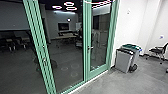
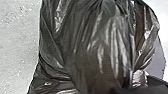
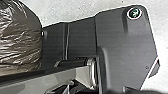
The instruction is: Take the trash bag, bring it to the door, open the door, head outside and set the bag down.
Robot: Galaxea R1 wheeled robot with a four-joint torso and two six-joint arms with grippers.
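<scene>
The black trash bag (image 2: 100,45), creased and shiny, is by the robot's dark base (image 3: 120,35); I can't tell whether it hangs or rests. Whether the left gripper or right gripper is open or closed, I can't tell either. Ahead there's a green-framed glass door (image 1: 99,72) with a lever handle (image 1: 90,47), and through the glass, dim tables (image 1: 66,37). Near the frame, grey bins (image 1: 123,60) stand against the white wall (image 1: 128,30), a dark chair (image 1: 158,50) further along.

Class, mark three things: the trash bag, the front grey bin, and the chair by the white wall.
Trash bag (image 2: 85,50): left wrist view, on its creased dark side.
Front grey bin (image 1: 122,60): head view, on its front panel.
Chair (image 1: 157,50): head view, on its dark seat.
</scene>
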